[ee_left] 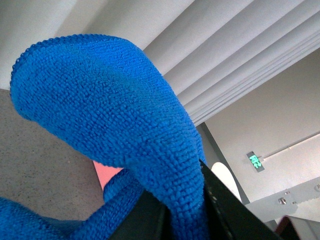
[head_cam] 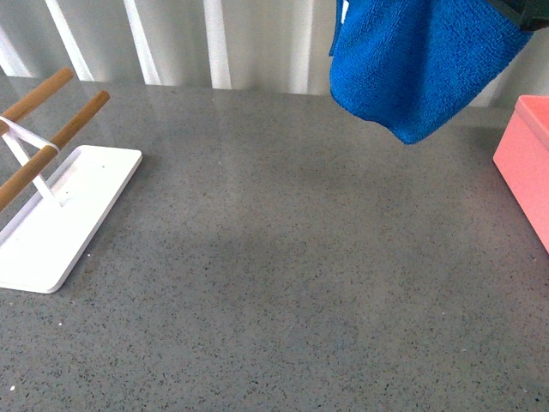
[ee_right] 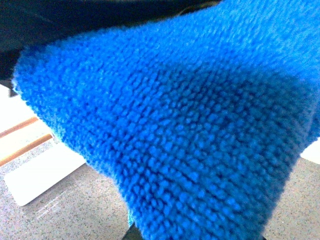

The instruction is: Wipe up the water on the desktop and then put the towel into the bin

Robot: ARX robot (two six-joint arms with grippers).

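Towel (head_cam: 420, 64) aloft near the bin (head_cam: 525, 163), pinched in raised left gripper (ee_left: 187, 216); closure of right gripper (ee_right: 90, 20) unclear.

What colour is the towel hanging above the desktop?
The towel is bright blue, plain with no pattern visible. The front view shows it best.

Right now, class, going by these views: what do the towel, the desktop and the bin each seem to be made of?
The towel looks like microfibre cloth: bright blue, fuzzy looped pile. The desktop seems stone or stone-look composite: grey, finely speckled, faintly glossy. The bin is probably plastic: smooth, uniform salmon-pink walls.
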